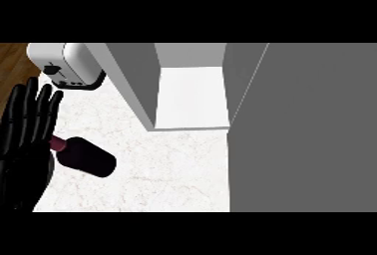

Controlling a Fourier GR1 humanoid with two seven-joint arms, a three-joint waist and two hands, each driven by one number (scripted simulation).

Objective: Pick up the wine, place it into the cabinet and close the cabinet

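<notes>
The wine bottle (86, 157) stands upright on the white marbled counter (169, 169), dark body toward the lower right, maroon neck toward the left. My left hand (26, 134) stands at the view's left edge with straight fingers pointing up; the bottle's neck sits right beside its palm. The grey cabinet (191, 94) stands at the back with its door (302, 124) swung open, showing a white inside floor with nothing on it. My right hand shows nowhere.
A white toaster (66, 64) stands at the back left of the counter, next to the cabinet's left wall. The open door fills the view's right side. Brown wooden floor shows at the top left corner.
</notes>
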